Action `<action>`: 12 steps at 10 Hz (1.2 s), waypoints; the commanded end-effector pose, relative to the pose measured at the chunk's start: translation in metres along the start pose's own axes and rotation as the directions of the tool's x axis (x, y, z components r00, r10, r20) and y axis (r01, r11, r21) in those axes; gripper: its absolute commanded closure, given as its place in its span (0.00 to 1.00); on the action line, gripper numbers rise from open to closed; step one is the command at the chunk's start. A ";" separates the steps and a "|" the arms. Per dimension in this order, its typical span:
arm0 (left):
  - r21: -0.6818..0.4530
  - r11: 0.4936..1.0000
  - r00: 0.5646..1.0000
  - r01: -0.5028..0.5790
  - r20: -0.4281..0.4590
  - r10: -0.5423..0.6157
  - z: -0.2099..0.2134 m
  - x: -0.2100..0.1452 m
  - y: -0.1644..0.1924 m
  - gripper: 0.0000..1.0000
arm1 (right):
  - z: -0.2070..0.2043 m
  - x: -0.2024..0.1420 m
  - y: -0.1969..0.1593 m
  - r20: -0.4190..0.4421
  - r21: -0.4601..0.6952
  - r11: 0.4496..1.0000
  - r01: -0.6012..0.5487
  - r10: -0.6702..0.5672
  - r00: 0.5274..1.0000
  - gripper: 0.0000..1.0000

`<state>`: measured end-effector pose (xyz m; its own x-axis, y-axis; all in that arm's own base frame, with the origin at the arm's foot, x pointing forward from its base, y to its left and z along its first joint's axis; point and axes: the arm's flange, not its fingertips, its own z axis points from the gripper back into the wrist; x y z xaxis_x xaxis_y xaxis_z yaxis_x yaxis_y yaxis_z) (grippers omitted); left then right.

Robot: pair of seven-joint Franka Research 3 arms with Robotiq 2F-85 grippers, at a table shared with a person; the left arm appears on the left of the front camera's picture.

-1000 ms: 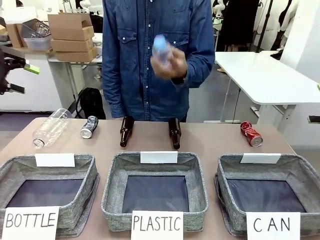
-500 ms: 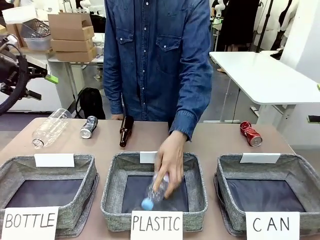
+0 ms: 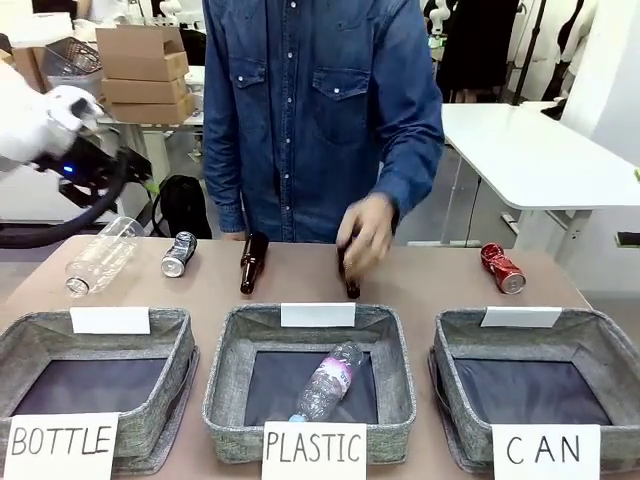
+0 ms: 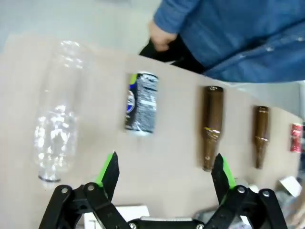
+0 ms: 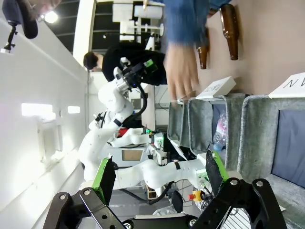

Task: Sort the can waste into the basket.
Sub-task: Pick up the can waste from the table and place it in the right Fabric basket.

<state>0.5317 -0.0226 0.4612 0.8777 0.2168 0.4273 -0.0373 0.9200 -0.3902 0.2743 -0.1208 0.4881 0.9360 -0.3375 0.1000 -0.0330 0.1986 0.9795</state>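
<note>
A crushed silver and black can (image 3: 178, 254) lies at the table's far left. A shiny red can (image 3: 502, 268) lies at the far right, just behind the grey basket signed "CAN" (image 3: 590, 342), which holds nothing. My left arm (image 3: 60, 150) hangs above the table's left end. In the left wrist view my left gripper (image 4: 165, 171) is open and bare, with the silver and black can (image 4: 141, 102) a little ahead of its fingers and the red can (image 4: 296, 137) far off. Off the table's right side, my right gripper (image 5: 160, 172) is open and bare, beside the CAN basket (image 5: 255, 138).
A clear plastic bottle (image 3: 100, 255) lies left of the silver can. Two brown glass bottles (image 3: 252, 262) (image 3: 349, 278) lie mid-table, and the person's hand (image 3: 365, 235) is on the right one. A plastic bottle (image 3: 325, 382) lies in the PLASTIC basket (image 3: 225, 385). The BOTTLE basket (image 3: 175, 360) stands front left.
The person lowered a plastic bottle into the PLASTIC basket, let it go and drew the hand back to the right brown bottle. My left arm swung in over the table's left end.
</note>
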 end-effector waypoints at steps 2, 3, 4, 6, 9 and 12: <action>0.171 0.985 0.996 -0.004 -0.086 0.019 -0.041 0.023 -0.004 0.00 | -0.001 0.004 0.003 0.009 0.025 0.999 -0.029 0.029 1.000 0.00; 0.225 0.974 0.996 0.003 -0.091 0.018 -0.063 0.024 -0.003 0.00 | -0.001 0.004 0.003 0.009 0.025 0.999 -0.029 0.029 1.000 0.00; 0.231 0.973 0.991 0.018 -0.132 0.013 -0.081 0.023 -0.003 0.00 | -0.001 0.004 0.003 0.009 0.025 0.999 -0.029 0.029 1.000 0.00; 0.223 0.973 0.986 0.056 -0.168 -0.018 -0.108 0.021 -0.005 0.00 | -0.001 0.004 0.003 0.009 0.025 0.999 -0.029 0.029 1.000 0.00; 0.196 0.974 0.959 0.117 -0.276 -0.060 -0.149 0.009 -0.008 0.00 | -0.001 0.004 0.003 0.009 0.025 0.999 -0.029 0.029 1.000 0.00; 0.247 0.948 0.953 0.203 -0.273 -0.133 -0.186 -0.003 -0.011 0.00 | -0.001 0.004 0.003 0.009 0.025 0.999 -0.029 0.029 1.000 0.00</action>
<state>0.6084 -0.0938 0.3107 0.9790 0.0131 0.2033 0.0120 0.9925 -0.1214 0.2743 -0.1209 0.4882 0.9360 -0.3373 0.1009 -0.0342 0.1981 0.9796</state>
